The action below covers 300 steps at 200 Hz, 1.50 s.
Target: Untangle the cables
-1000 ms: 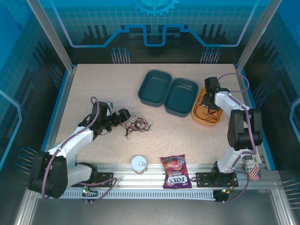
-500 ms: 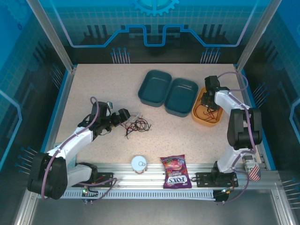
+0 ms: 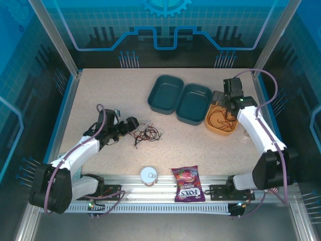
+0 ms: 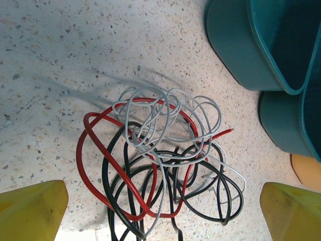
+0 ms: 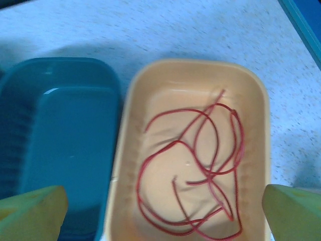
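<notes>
Right wrist: our right gripper (image 5: 161, 215) just let go, seemingly leaving a red cable (image 5: 175, 143) in the two-o'clock tray (image 5: 200, 63); the tangle (image 4: 160, 165) remains.

Bright even light, soft shadows beside the cables (image 4: 160, 165), right wrist view slightly blurred.

Speckled table (image 3: 100, 95), tangled cables (image 3: 147, 134), two teal bins (image 3: 166, 93), orange bin (image 3: 219, 130)

The whole table (image 3: 100, 90) is seen from above and behind by the top camera; 2 patches are shared, viewed close downward: cable tangle (image 4: 165, 160) from left wrist, orange tray (image 5: 195, 64) from right
</notes>
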Each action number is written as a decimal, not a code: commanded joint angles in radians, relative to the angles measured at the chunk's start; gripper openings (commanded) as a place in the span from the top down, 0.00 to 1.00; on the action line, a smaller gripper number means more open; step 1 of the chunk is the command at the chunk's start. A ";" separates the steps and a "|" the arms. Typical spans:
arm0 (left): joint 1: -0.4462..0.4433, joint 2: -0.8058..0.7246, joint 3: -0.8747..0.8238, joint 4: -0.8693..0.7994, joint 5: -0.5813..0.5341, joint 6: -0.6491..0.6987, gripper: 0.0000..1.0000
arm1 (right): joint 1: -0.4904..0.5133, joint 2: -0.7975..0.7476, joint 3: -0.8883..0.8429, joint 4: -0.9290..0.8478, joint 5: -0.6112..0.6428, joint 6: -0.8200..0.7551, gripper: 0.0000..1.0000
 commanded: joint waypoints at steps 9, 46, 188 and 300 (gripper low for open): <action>-0.005 -0.017 0.010 -0.018 -0.018 -0.001 0.01 | 0.088 -0.042 0.015 -0.069 0.012 0.032 0.00; -0.005 -0.023 0.000 -0.010 -0.023 -0.015 0.01 | 0.249 0.013 0.060 -0.116 -0.039 0.034 0.00; -0.002 0.020 -0.068 0.092 -0.017 -0.128 0.01 | 0.648 0.453 0.295 -0.053 -0.323 0.124 0.34; -0.001 0.051 -0.068 0.106 0.012 -0.118 0.01 | 0.612 0.720 0.551 -0.155 -0.310 0.079 0.63</action>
